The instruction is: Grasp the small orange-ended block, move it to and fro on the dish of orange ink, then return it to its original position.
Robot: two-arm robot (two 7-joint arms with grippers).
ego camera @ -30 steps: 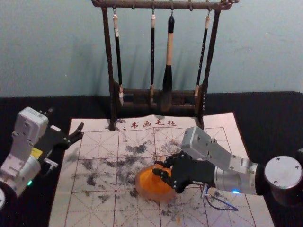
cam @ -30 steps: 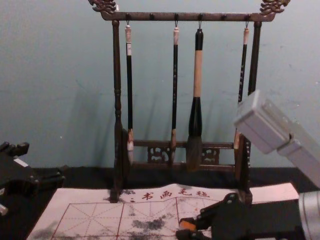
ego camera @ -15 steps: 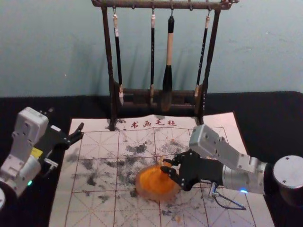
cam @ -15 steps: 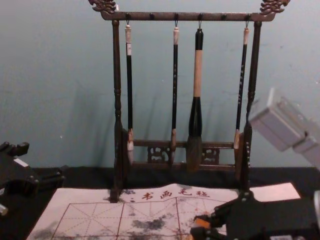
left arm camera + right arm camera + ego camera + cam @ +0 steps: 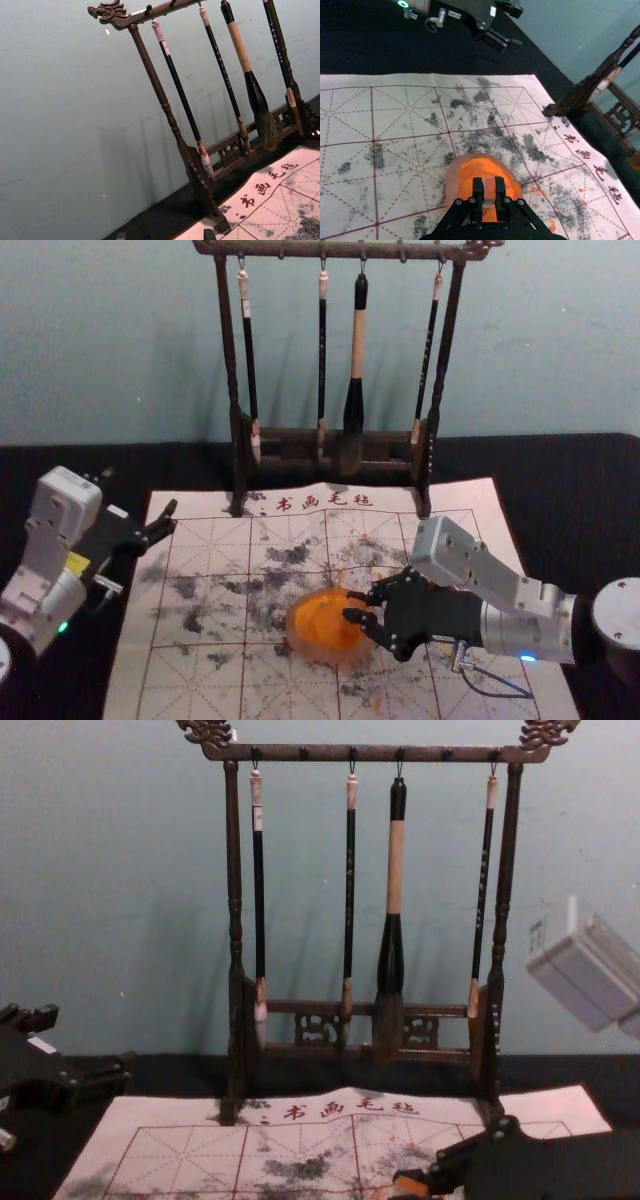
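The right gripper reaches in from the right over the right part of the orange ink dish. In the right wrist view my right gripper is shut on the small block, which stands upright between its fingertips in front of the round dish. The block's orange end shows low in the chest view. Whether the block touches the ink, I cannot tell. Parked at the mat's left side is the left gripper, open and holding nothing; its tips show at the bottom of the left wrist view.
A dark wooden rack with several hanging brushes stands at the back, its feet on the far edge of the gridded mat. Grey and orange stains mark the mat around the dish. Black cloth covers the table.
The right gripper has slid to the right with the block, from over the dish's middle to its right part. Neither the left arm nor the dish has visibly moved.
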